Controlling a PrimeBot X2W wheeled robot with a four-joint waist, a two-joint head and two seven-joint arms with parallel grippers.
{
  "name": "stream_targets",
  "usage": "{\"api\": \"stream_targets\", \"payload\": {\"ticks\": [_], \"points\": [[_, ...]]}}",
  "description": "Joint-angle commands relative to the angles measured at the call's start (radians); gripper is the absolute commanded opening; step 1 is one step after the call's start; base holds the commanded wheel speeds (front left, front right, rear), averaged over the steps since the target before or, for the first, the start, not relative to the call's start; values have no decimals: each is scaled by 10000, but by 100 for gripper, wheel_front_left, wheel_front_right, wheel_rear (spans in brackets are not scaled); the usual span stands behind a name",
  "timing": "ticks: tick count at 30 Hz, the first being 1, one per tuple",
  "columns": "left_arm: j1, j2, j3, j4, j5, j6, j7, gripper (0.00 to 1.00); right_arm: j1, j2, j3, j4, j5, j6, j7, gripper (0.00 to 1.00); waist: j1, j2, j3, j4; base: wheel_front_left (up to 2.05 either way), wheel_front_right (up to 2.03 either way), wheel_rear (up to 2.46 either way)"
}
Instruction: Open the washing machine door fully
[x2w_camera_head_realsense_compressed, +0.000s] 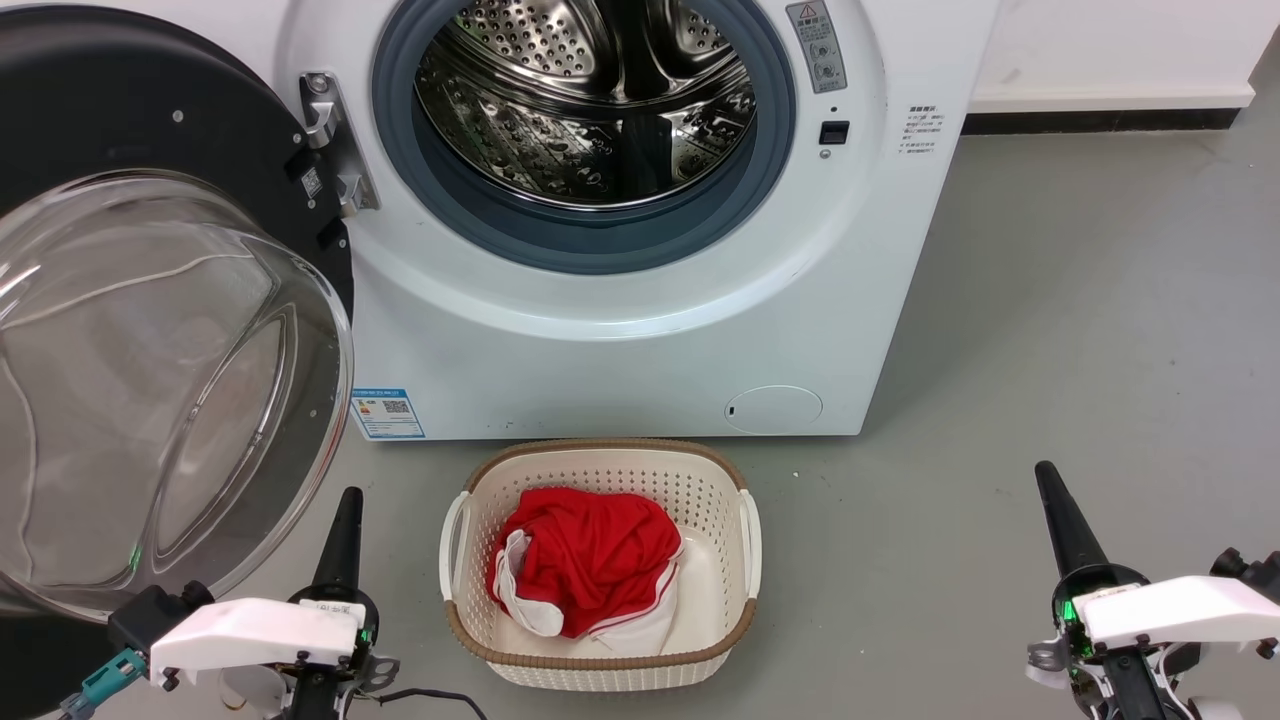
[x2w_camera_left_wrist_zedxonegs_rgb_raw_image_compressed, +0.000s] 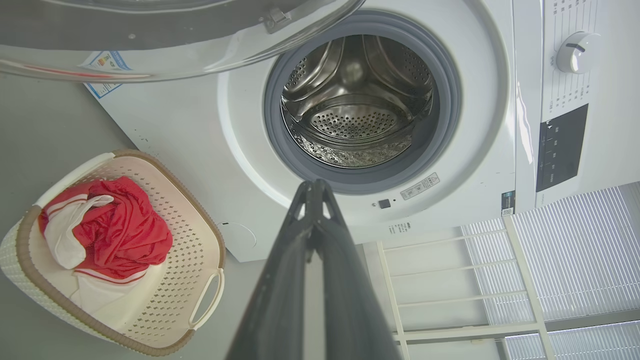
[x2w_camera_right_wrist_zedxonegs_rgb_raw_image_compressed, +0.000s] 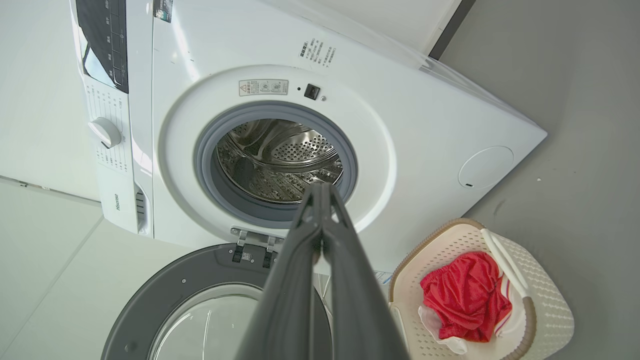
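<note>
Washer: is standing on the grey floor, with its steel drum showing inside the blue-grey ring.
Door: is hanging wide open from the hinge on the washer's left side, its clear bowl bulging toward the robot.
Basket: is sitting on the floor just in front of the washer, between the two grippers.
Garment: is lying crumpled in the basket, red with white trim.
Left gripper: is hovering near the door's lower edge, whether touching it I cannot tell. Its fingers are pressing together on nothing and pointing at the drum opening.
Right gripper: is hovering well to the right of the basket. Its fingers are pressing together too, holding nothing.
</note>
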Motion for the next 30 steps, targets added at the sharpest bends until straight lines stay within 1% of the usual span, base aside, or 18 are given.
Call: {"api": "stream_targets", "payload": {"ticks": [1,30], "points": [[-169,12,65,-28,-254,-87,79,0,-211,-37,-50,-31,281,-1,56,0,0,0,-5,4,0,0,0],[-303,-46,268,153,-2713,-332,711,0,-333,24,-436,176,2756,-1,630,0,0,0,-92,77,0,0,0]]}}
